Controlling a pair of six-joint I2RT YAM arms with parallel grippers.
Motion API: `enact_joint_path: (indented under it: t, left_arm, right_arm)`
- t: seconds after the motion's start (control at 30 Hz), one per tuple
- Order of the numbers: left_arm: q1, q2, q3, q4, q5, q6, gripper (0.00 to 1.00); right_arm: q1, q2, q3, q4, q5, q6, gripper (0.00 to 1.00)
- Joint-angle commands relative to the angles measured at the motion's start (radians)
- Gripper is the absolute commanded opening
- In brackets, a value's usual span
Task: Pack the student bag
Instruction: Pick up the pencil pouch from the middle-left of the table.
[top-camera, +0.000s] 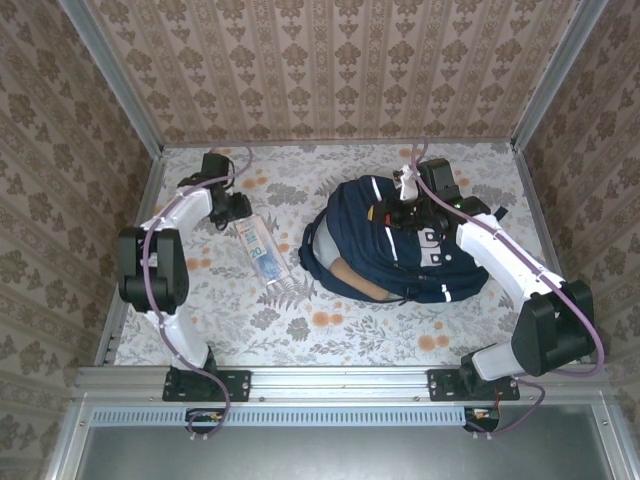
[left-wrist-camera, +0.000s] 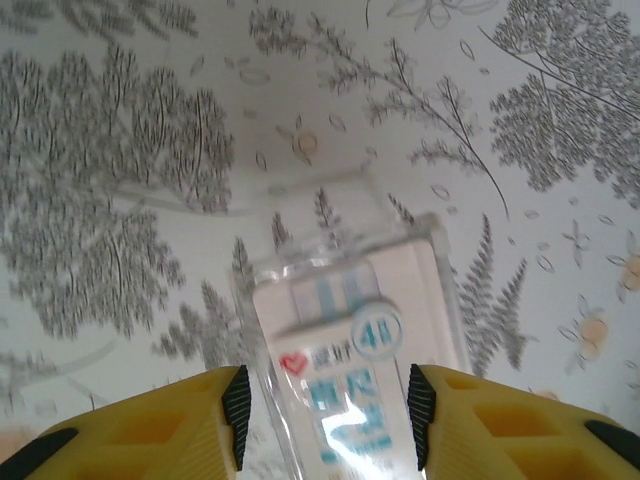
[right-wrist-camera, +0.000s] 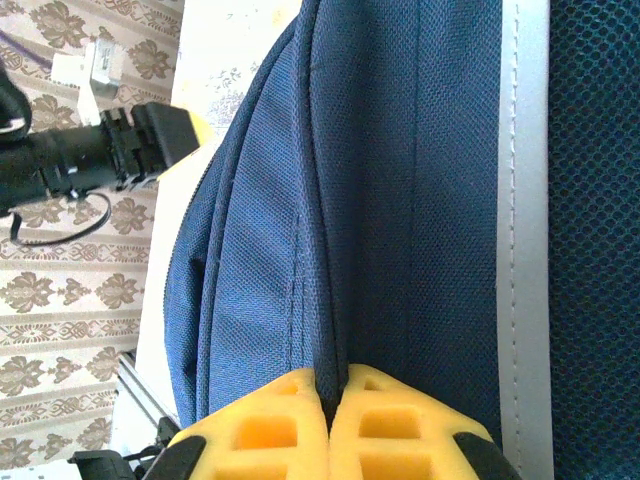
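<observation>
The student bag (top-camera: 400, 262), navy blue with white stripes, lies on the flowered table right of centre, its opening towards the left. My right gripper (top-camera: 402, 212) sits on the bag's far top, and in the right wrist view it (right-wrist-camera: 335, 385) is shut on a fold of the navy fabric (right-wrist-camera: 400, 200). A clear packet with a white and blue label (top-camera: 262, 250) lies left of the bag. My left gripper (top-camera: 236, 210) is at the packet's far end. In the left wrist view the packet (left-wrist-camera: 350, 340) lies below the part-open left gripper (left-wrist-camera: 328, 418), neither pad touching it.
Patterned walls and metal frame posts (top-camera: 140, 110) close in the table at the back and both sides. A metal rail (top-camera: 340, 380) runs along the near edge. A strip of flowered table (top-camera: 300, 320) lies between the bag and the rail.
</observation>
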Motion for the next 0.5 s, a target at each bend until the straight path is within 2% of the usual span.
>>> enact_joint_path:
  t: [0.0,0.27,0.47]
  left_arm:
    - [0.028,0.068,0.073,-0.043,-0.001,0.164,0.48]
    - [0.069,0.210,0.164,-0.055,0.203,0.248,0.52]
    - [0.065,0.238,0.156,-0.049,0.225,0.261,0.52]
  right_arm:
    - [0.018,-0.026,0.042,0.030,-0.039,-0.003,0.03]
    - [0.019,-0.002,0.063,0.017,-0.041,-0.010,0.03]
    - [0.018,0.017,0.082,0.012,-0.044,-0.013,0.04]
